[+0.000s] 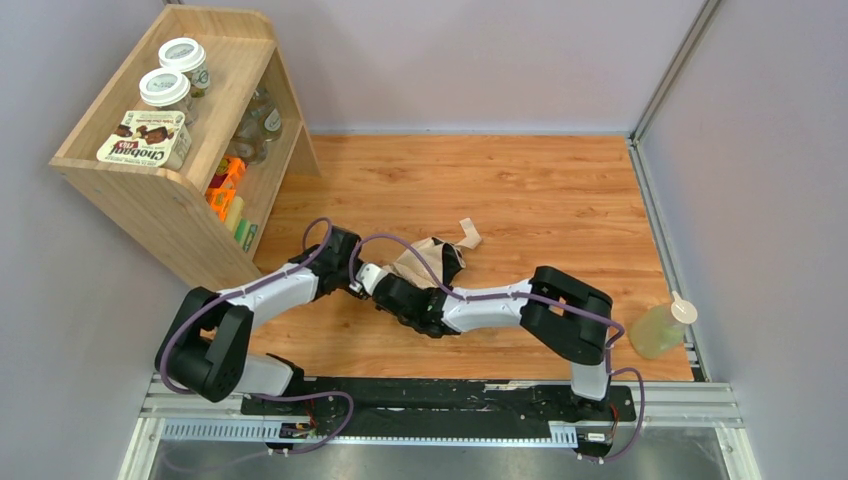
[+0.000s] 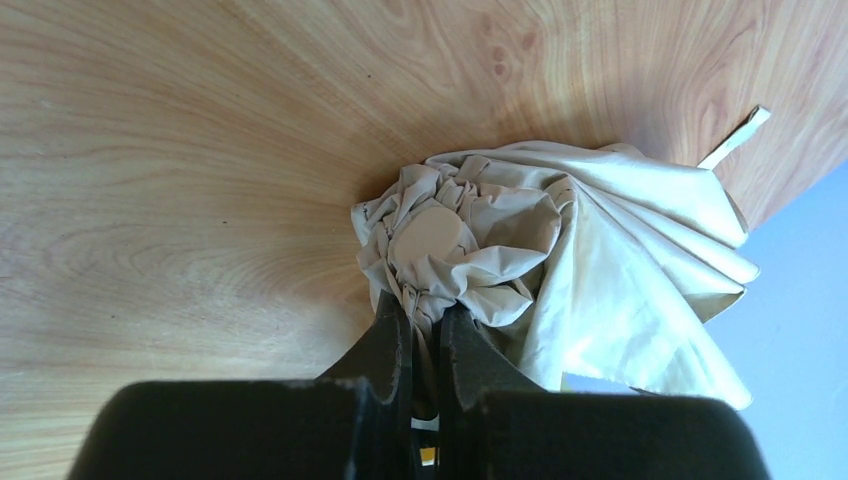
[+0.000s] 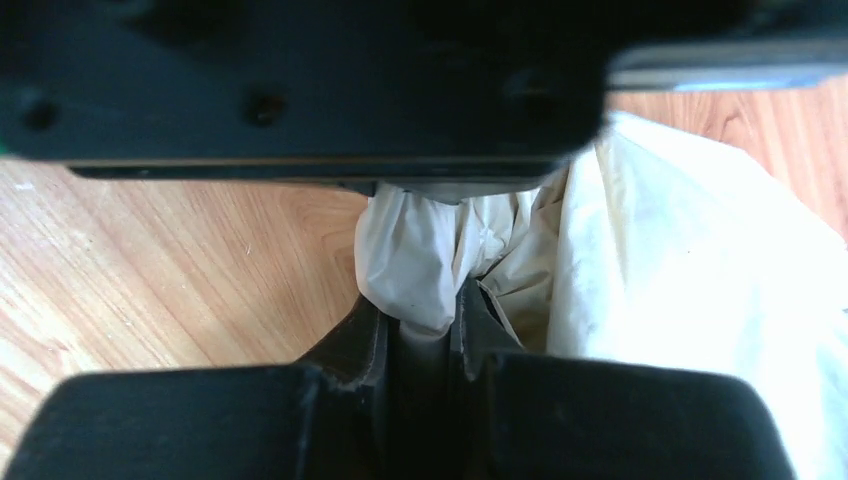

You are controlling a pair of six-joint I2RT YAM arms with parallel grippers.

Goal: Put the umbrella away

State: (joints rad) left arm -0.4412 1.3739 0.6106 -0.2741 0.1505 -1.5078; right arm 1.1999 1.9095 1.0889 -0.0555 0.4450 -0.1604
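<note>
The left end effector (image 2: 424, 325) pinches the umbrella (image 2: 600, 250) where its canopy bunches just ahead of it. The right end effector (image 3: 428, 315) is narrow too, clamped on the same fabric above the table (image 2: 180, 150).

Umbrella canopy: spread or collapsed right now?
Collapsed but loose. The umbrella fabric is bunched in crumpled pleats, not wrapped tight; the left gripper and right gripper both pinch it.

The left gripper (image 2: 425, 312), jaws nearly together, pinches bunched fabric of the umbrella (image 2: 560, 240) over the wooden table (image 2: 180, 150).
</note>
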